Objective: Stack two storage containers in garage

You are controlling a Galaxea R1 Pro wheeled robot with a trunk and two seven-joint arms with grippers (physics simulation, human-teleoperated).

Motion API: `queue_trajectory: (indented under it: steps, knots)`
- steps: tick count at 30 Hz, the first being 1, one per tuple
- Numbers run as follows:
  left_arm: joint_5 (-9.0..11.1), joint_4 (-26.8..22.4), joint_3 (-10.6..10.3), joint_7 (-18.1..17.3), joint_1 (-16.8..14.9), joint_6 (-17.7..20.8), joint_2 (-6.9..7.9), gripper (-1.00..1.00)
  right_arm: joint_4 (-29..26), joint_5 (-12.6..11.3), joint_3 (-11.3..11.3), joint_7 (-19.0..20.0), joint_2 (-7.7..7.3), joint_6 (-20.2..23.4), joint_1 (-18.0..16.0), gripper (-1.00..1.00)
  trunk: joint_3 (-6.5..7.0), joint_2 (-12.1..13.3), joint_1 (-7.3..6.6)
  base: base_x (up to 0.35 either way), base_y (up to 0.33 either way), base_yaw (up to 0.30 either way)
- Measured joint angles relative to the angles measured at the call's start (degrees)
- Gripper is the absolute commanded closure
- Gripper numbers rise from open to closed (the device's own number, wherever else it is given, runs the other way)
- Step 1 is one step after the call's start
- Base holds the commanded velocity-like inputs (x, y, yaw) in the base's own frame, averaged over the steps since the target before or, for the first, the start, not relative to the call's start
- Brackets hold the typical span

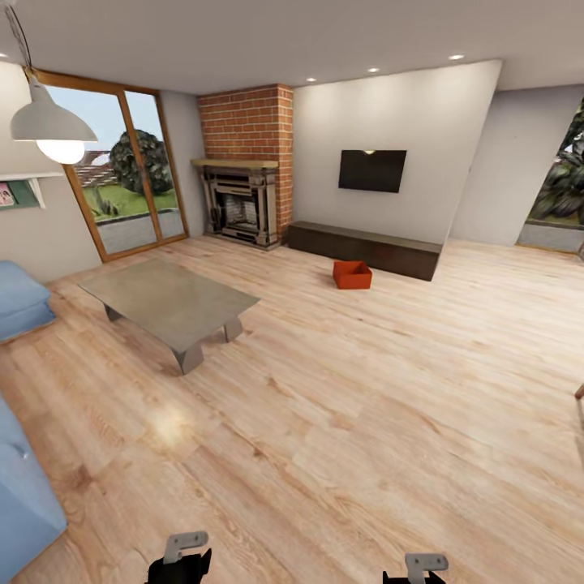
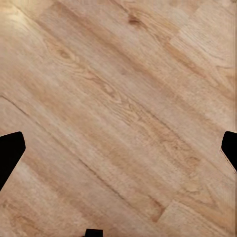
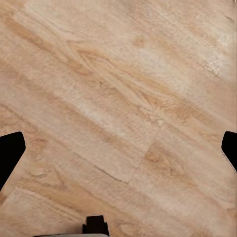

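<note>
An orange-red storage container (image 1: 352, 274) sits on the light wood-plank floor (image 1: 341, 389) of the living room, far ahead, just in front of a low dark TV bench (image 1: 365, 247). My left gripper (image 1: 180, 560) and right gripper (image 1: 418, 568) hang low at the near edge of the head view, far from the container. In the left wrist view the black fingertips (image 2: 10, 153) stand wide apart over bare planks, so that gripper (image 2: 118, 153) is open and empty. The right gripper (image 3: 118, 153) is likewise open and empty over planks. The garage is out of view.
A grey low table (image 1: 170, 302) stands ahead to the left, with a blue sofa (image 1: 20, 454) along the left edge. A brick fireplace (image 1: 243, 191) and wood-framed glass doors (image 1: 130, 174) line the far wall. Open wood floor stretches between me and the container.
</note>
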Motion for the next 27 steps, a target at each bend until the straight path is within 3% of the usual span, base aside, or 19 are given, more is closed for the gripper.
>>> queue_trajectory:
  steps: [27]
  knots:
    - [0.00, 0.00, 0.00, 0.03, 0.00, 0.00, 0.00, -1.00, 0.00, 0.00, -0.01, 0.00, 0.00, 0.00, 0.00, -1.00, 0.00, 0.00, 0.00, 0.329, -0.134, 0.000]
